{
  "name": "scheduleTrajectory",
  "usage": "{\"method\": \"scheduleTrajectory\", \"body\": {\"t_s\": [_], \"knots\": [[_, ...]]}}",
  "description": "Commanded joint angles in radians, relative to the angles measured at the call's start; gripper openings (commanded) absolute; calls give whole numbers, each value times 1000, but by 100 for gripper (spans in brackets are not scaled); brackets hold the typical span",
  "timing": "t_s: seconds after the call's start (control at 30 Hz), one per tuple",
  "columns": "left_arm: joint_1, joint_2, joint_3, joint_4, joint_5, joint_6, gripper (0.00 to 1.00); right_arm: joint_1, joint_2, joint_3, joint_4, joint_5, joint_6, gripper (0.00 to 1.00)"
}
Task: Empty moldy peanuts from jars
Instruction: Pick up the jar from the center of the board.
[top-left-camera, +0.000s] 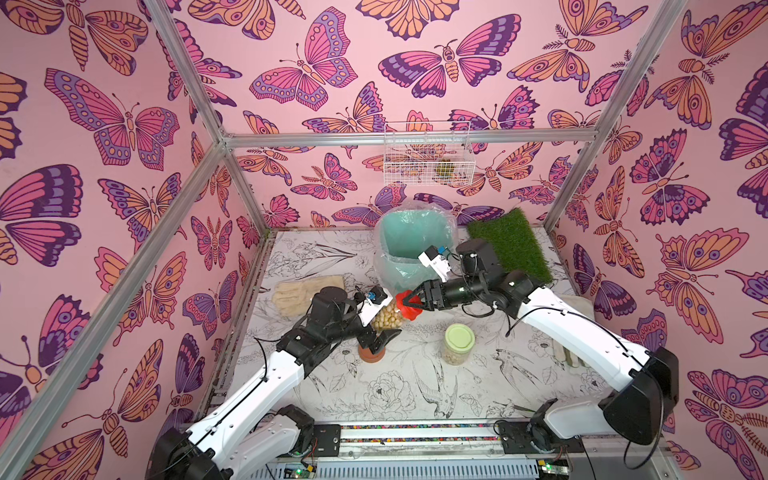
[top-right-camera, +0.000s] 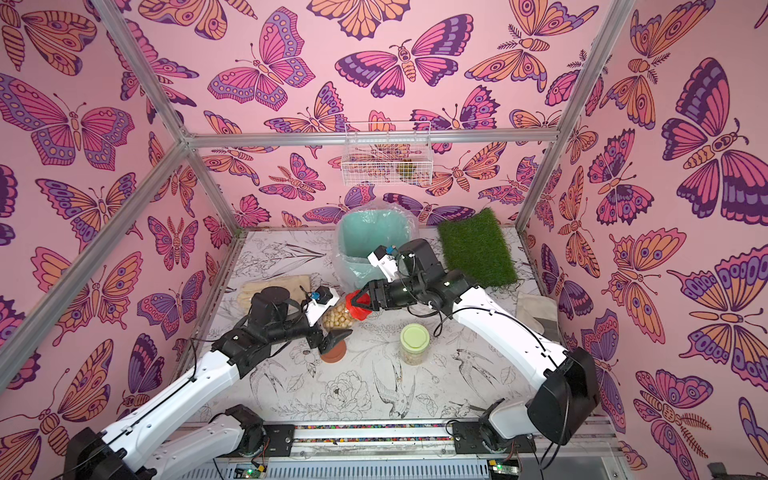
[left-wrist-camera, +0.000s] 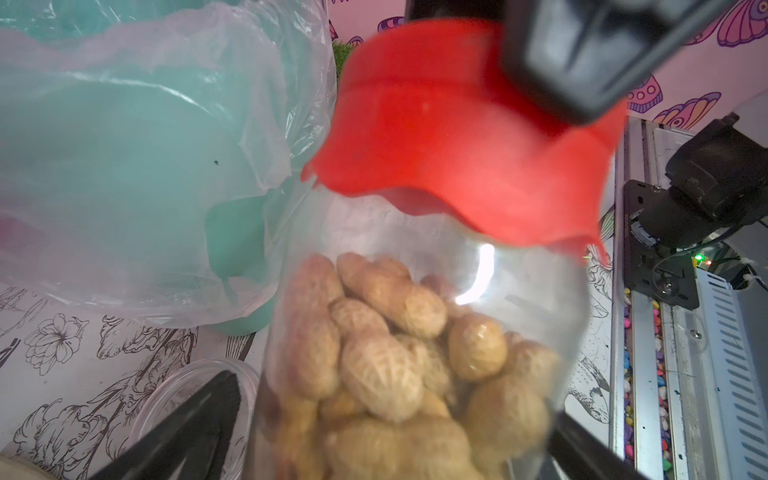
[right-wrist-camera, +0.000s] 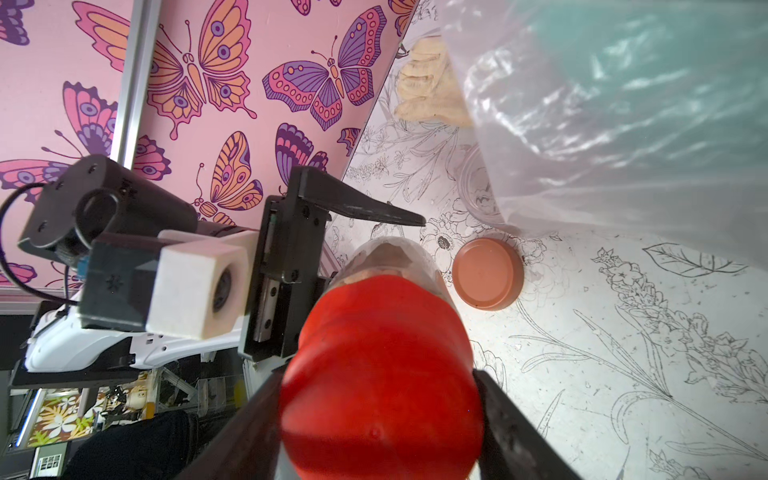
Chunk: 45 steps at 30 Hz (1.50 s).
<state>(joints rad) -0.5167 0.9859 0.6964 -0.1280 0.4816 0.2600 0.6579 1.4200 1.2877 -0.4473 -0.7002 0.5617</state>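
While the right gripper clamps the red lid and the left gripper sits jaws-apart astride the body, the jar of moldy peanuts hangs tilted beside the bin, long axis running claw to claw.

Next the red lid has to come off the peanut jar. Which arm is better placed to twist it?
Probably right. The right gripper is clamped across the red lid, while the left gripper, jaws open, only brackets the jar, better suited to steadying it.
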Motion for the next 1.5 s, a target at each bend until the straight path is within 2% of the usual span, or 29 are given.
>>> {"method": "scheduleTrajectory", "body": {"t_s": [0.0, 0.37, 0.8, 0.87, 0.93, 0.97, 1.03, 1.07, 1.23, 1.47], "knots": [[-6, 10, -19, 47, 0, -16, 97, -3, 0, -1, 49, -53, 20, 0], [-8, 23, -32, 81, -13, -31, 88, -3, 13, -9, 60, -83, 33, 0], [-8, 10, -36, 88, -35, -50, 67, -3, 20, -24, 51, -97, 30, 0], [-8, 11, -36, 88, -44, -54, 61, -3, 23, -24, 42, -102, 23, 0], [-8, 10, -36, 88, -55, -56, 47, -3, 22, -24, 28, -105, 9, 0], [-8, 9, -36, 88, -58, -56, 39, -5, 20, -24, 20, -104, 0, 0], [-8, 2, -37, 87, -60, -52, 14, -6, 15, -24, 5, -102, -27, 0], [-8, -3, -37, 87, -58, -50, 0, -7, 14, -21, -9, -108, -54, 0], [-6, -14, -20, 34, 24, -18, 0, -16, 48, 43, -185, -125, -282, 0], [-5, -6, 8, -17, 114, -1, 0, -22, 63, 107, -341, -158, -700, 0]]}}
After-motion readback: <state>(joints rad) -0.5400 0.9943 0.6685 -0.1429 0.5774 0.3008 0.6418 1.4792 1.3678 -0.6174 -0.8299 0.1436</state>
